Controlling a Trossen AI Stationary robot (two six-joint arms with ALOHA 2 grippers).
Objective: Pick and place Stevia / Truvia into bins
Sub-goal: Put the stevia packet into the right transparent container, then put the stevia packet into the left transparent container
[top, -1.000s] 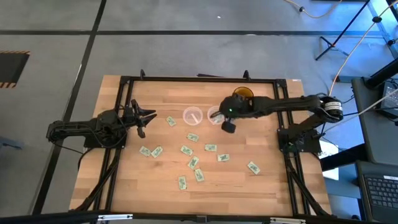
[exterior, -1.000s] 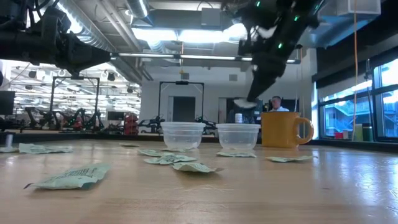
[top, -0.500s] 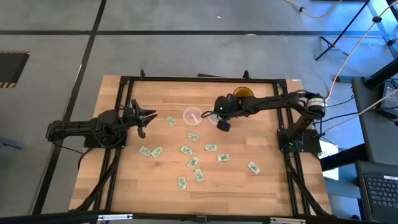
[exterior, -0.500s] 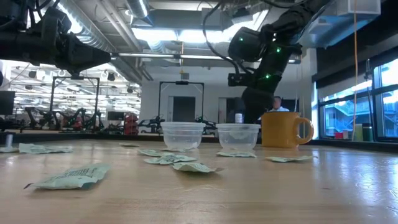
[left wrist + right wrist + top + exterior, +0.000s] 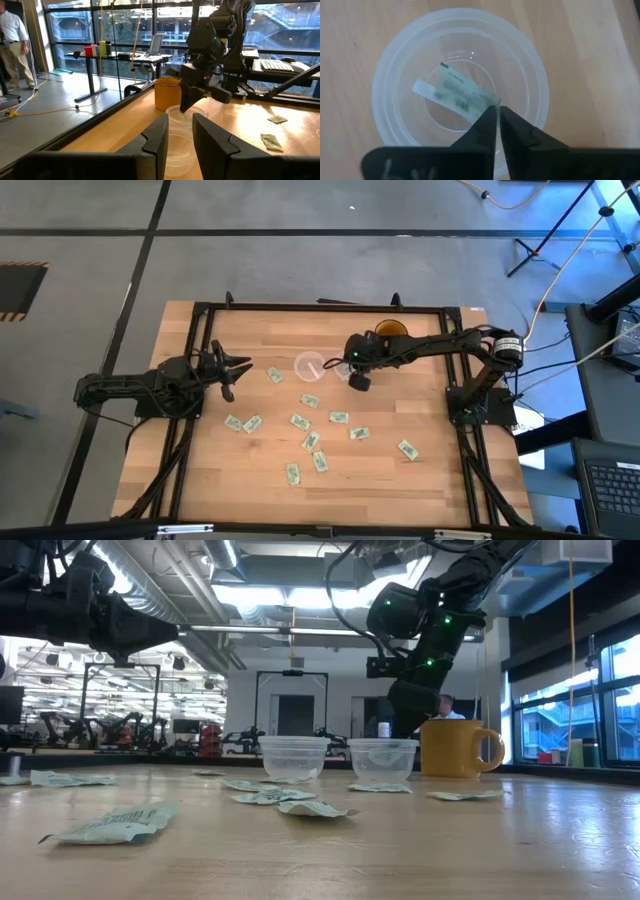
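Two clear cups stand side by side near the table's far middle: the left cup (image 5: 309,366) and the right cup (image 5: 344,366). My right gripper (image 5: 359,381) hangs over the right cup (image 5: 460,95), starting to open on one pale green and white sachet (image 5: 462,94). Several more sachets (image 5: 300,421) lie flat on the wood nearer the front edge. My left gripper (image 5: 232,372) waits open at the table's left, above the wood and touching nothing; its fingers (image 5: 159,135) point toward the cups. My right gripper has the sachet by one short end (image 5: 489,106) between its two fingertips, coming from above and pointing down. The rest of the sachet slants away from the fingers over the cup's floor. Whether its free end (image 5: 422,88) touches the floor, I cannot tell.
An amber cup with a handle (image 5: 390,332) stands just beyond the right cup, close to my right arm. Black frame rails (image 5: 320,307) run along the table's edges. One sachet (image 5: 274,375) lies between my left gripper and the cups. Open wood shows at the near right.
My right gripper has moved a little toward the table's left and come down over the right cup, its wrist tipping to point down at a slant, with the sachet still in its fingers. Over the last half second it has moved only a little.
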